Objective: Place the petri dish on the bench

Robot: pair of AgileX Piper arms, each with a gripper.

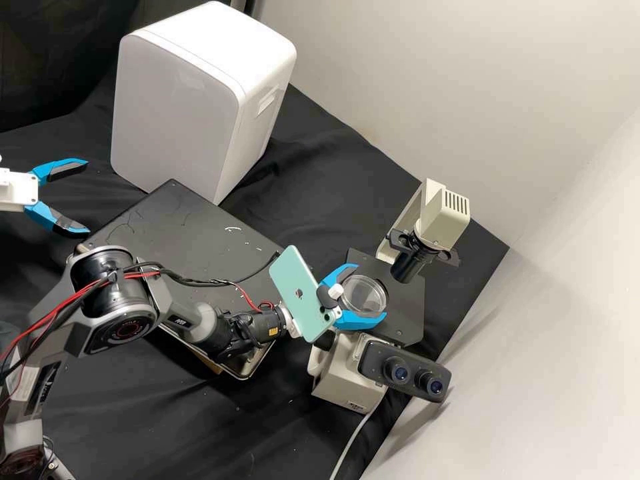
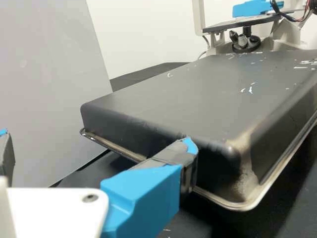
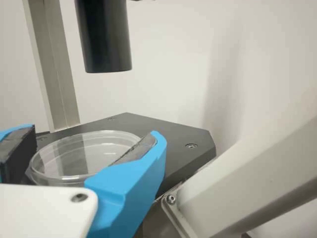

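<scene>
Dish point(image 1: 364, 296) is being clasped by the right tool point(image 3: 86, 141) on the microscope stage point(image 3: 168, 134); left tool point(image 1: 83, 196) is being held wide open.

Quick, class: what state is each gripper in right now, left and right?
Left gripper: open, holding nothing.
Right gripper: closed on the petri dish, which sits on the microscope stage.

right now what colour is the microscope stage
Black; the stage under the petri dish shows best in the high view.
</scene>
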